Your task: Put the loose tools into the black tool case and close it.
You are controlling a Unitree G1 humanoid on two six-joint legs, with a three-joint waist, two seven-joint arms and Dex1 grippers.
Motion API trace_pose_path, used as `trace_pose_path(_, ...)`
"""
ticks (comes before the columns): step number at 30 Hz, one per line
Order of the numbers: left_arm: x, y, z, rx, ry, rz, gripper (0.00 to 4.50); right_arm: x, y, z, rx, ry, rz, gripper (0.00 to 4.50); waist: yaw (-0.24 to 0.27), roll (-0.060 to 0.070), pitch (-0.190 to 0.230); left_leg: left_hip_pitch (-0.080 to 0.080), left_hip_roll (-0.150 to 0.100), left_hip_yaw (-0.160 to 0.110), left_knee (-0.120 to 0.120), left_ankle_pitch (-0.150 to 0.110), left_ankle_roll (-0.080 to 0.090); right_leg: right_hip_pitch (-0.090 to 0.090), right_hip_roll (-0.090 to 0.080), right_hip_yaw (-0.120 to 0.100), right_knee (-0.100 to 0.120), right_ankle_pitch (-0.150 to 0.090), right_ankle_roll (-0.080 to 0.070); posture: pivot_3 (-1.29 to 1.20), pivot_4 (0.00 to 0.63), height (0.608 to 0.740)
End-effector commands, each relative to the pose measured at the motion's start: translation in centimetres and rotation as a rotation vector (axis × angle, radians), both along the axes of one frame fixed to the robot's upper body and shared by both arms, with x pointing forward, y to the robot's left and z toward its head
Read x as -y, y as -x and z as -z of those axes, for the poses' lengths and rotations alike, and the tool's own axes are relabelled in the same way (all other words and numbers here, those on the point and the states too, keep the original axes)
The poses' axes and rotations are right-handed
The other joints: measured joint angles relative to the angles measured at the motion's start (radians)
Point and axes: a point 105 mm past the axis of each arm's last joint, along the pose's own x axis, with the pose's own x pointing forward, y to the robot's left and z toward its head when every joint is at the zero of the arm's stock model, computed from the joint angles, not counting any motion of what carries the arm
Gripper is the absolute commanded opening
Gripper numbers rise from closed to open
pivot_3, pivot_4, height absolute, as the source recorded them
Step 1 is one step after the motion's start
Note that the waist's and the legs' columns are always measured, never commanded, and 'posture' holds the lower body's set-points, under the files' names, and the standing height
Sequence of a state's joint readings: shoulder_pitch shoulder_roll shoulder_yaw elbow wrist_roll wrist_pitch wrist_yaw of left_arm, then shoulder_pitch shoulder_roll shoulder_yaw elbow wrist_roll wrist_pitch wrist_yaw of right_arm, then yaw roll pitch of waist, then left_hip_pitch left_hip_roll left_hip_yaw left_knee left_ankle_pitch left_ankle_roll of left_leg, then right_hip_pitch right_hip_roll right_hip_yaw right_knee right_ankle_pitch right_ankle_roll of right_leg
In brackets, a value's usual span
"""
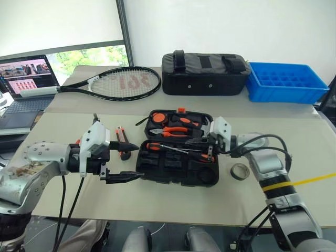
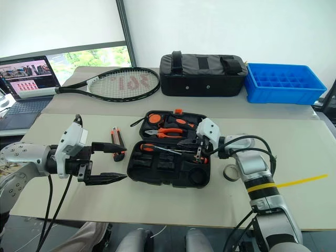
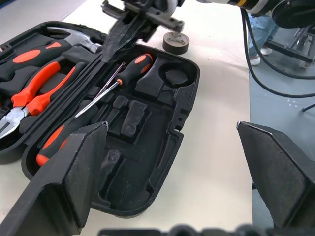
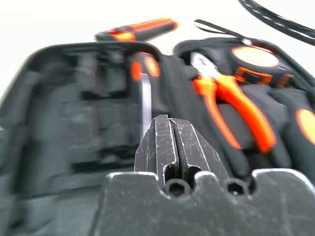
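On the pale tabletop (image 1: 63,126) the utility knife (image 1: 122,143) lies lengthwise just left of the open black tool case (image 1: 173,169); left hand (image 1: 124,163), wide, is nearer; right hand (image 1: 209,152), pinched empty, hovers over the case.

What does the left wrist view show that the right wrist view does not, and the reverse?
Left wrist view: a roll of tape on the table beside the black tool case. Right wrist view: the utility knife lying outside it. Shared: the open case, orange pliers, a screwdriver.
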State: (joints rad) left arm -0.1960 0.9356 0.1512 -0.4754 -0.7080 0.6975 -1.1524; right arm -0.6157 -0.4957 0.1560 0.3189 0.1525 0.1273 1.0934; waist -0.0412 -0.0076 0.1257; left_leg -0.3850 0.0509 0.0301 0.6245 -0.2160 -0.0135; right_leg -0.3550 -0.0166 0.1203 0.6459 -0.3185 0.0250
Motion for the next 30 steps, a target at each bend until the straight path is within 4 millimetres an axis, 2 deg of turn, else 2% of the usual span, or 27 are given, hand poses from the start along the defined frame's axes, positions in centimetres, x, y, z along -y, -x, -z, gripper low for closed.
trace_pose_path(1,0.1,0.2,-0.8,0.046,-0.005,0.010,4.50,-0.2,-0.2,0.0,0.044,0.065,-0.031,0.02,0.000,0.000,0.000,0.000,0.000,0.000,0.000,0.000,0.000,0.000,0.000,0.000,0.000,0.000,0.000,0.00,0.150,0.707)
trace_pose_path(10,-0.1,0.3,-0.8,0.044,-0.012,0.003,4.50,-1.3,2.4,1.8,-0.002,0.124,-0.198,0.02,-0.004,0.000,0.000,0.000,0.000,0.000,-0.001,0.000,0.000,0.000,0.000,0.000,0.000,0.000,0.000,0.00,0.150,0.707)
trace_pose_path(12,-0.1,0.3,-0.7,0.042,-0.014,0.006,4.50,-1.4,2.6,1.6,0.007,0.116,-0.210,0.02,-0.004,0.000,0.000,0.000,0.000,0.000,-0.001,0.000,0.000,0.000,0.000,-0.001,0.000,0.000,0.000,0.00,0.150,0.707)
trace_pose_path(15,0.0,0.3,-0.7,0.041,-0.016,0.011,4.50,-0.9,1.7,1.4,0.044,0.124,-0.147,0.02,-0.004,0.000,0.000,0.000,0.001,0.000,-0.001,0.000,0.000,0.000,0.000,-0.001,0.000,0.000,0.000,0.00,0.150,0.707)
trace_pose_path(18,0.0,0.2,-0.8,0.041,-0.016,0.012,4.50,-0.7,1.2,0.3,0.074,0.083,-0.116,0.02,-0.003,0.000,0.000,0.001,0.001,0.000,-0.001,0.000,0.000,0.000,0.000,-0.001,0.000,0.000,0.000,0.00,0.150,0.707)
trace_pose_path(22,-0.1,0.2,-0.8,0.040,-0.018,0.013,4.50,-0.9,1.7,-1.2,0.050,-0.018,-0.131,0.02,-0.004,0.000,0.000,0.000,0.000,0.000,-0.001,0.000,0.000,0.000,0.000,0.000,0.000,0.000,0.000,0.00,0.150,0.707)
trace_pose_path(25,0.0,0.2,-0.7,0.038,-0.021,0.017,4.50,-0.9,2.2,-0.4,0.022,-0.006,-0.146,0.02,-0.004,0.000,0.000,0.000,0.001,0.000,-0.001,0.000,0.000,0.000,0.000,-0.001,0.000,0.000,0.000,0.00,0.150,0.707)
trace_pose_path(30,0.0,0.2,-0.8,0.036,-0.021,0.021,4.50,-0.3,2.4,2.0,-0.029,0.078,-0.132,0.02,-0.003,0.000,0.000,0.000,0.000,0.000,-0.001,0.000,0.000,0.000,0.000,0.000,0.000,0.000,0.000,0.00,0.150,0.707)
